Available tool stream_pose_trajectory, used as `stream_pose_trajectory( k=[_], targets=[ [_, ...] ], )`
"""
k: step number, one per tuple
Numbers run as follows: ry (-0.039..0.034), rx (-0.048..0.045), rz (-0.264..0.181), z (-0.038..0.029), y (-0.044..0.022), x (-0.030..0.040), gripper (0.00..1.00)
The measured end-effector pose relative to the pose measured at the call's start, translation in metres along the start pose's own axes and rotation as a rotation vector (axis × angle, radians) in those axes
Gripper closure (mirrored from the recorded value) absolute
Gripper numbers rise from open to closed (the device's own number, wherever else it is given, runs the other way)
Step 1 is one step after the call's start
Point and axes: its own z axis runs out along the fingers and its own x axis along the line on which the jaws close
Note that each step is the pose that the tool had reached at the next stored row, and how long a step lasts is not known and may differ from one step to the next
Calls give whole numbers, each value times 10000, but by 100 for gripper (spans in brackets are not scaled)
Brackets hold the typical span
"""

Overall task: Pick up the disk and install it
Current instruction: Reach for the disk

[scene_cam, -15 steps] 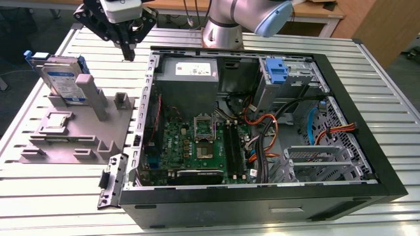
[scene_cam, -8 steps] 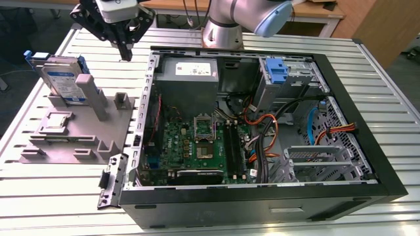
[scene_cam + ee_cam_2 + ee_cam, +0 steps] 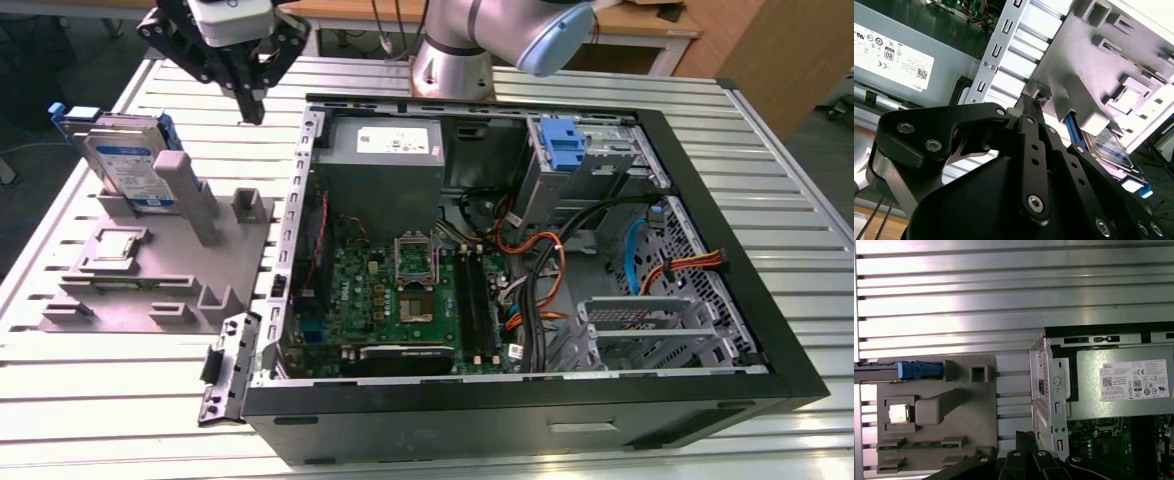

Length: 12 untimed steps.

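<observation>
Gripper (image 3: 1029, 102) linkage sits closest to the lens in the second wrist view — black fingers pressed together at the tips, nothing btw them. In the exterior view the gripper (image 3: 251, 106) likewise tapers to one point and is empty.

Tool hangs above the strip of slatted table (image 3: 1011, 390) btw the grey fixture block (image 3: 160, 285) and the open PC case (image 3: 507, 425), near the case's PSU (image 3: 387, 145) corner. So the case is on one side of the fingers and the fixture on the other.

Not picked up: the disk (image 3: 124, 160) stands on edge in a slot of the fixture block, on the part of the block far from the tool. Its long axis points up w/ a slight lean, and its labelled face is toward a grey post (image 3: 187, 195) just beside it. Rel. to the tool it lies lower than the tips and off to the side away from the case, w/ part of the fixture in btw.

Looking down in the first wrist view, the disk (image 3: 919, 370) shows as a thin top edge w/ blue carrier. My read: that edge runs roughly along the line the fingers open on, not across it — so the thin side isn't squared to the pads as things stand.

Drive bay w/ blue bracket (image 3: 561, 145) is across the case from the tool, well apart from the disk.
</observation>
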Motion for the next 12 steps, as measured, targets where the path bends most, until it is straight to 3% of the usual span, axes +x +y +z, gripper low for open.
stream_pose_trajectory(
  k=[12],
  targets=[
    [0,0,-1,0,-3,69,90]
  ],
)
